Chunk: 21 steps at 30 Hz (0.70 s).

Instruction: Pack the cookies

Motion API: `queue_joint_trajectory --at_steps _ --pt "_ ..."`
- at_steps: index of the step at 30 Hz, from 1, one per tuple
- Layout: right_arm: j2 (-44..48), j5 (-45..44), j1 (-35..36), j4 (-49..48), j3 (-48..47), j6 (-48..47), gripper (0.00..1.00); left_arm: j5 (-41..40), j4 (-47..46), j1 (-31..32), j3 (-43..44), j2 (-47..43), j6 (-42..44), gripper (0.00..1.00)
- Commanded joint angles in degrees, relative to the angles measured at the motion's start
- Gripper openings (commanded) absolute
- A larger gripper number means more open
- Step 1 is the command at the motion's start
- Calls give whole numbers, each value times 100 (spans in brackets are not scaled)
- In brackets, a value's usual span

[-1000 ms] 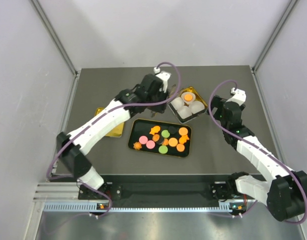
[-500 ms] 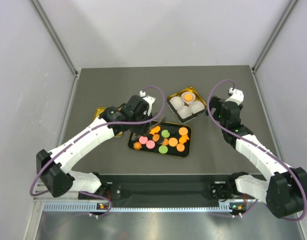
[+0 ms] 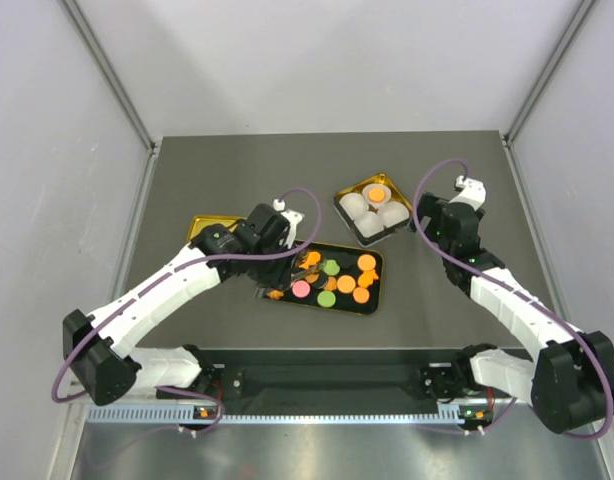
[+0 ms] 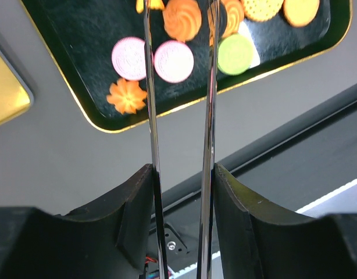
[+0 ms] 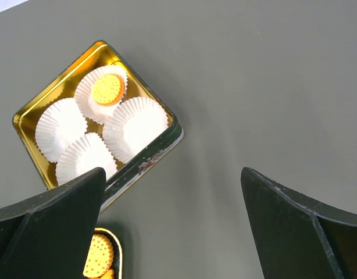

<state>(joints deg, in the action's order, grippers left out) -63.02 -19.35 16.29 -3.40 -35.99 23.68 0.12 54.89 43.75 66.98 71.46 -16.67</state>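
Several cookies, orange (image 3: 367, 262), green (image 3: 331, 267) and pink (image 3: 301, 289), lie in a black tray (image 3: 377, 288). My left gripper (image 3: 285, 250) is shut on metal tongs (image 4: 150, 87), whose two blades reach over the tray's left part. In the left wrist view a pink cookie (image 4: 174, 61) and an orange swirl cookie (image 4: 182, 17) show between the blades; the tips are out of frame. One orange cookie (image 5: 106, 89) sits in a paper cup inside the gold tin (image 5: 145, 163). My right gripper (image 5: 172, 180) hangs open over bare table right of the tin.
The gold tin (image 3: 344, 207) holds several white paper cups (image 3: 370, 226) at the back, right of centre. A gold lid (image 3: 209, 226) lies left of the black tray, partly under my left arm. Grey walls close in the table on three sides.
My left arm has swung from the gold tin back toward me and down, bringing the tongs over the black tray's left part. The right arm has stayed put.
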Motion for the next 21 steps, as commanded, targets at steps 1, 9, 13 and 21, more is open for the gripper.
queue_joint_trajectory --at_steps 1,9,13,21 --pt "-43 37 -56 -196 -84 40 100 199 65 2 -80 -168 -82 48" --pt "-8 37 -65 -196 -84 40 100 243 30 -7 -229 -150 -161 48" --pt "-8 28 -74 -205 -75 40 100 225 74 2 -256 -176 -179 48" --pt "1 28 -65 -196 -75 40 100 173 311 -7 -273 -264 -205 48"
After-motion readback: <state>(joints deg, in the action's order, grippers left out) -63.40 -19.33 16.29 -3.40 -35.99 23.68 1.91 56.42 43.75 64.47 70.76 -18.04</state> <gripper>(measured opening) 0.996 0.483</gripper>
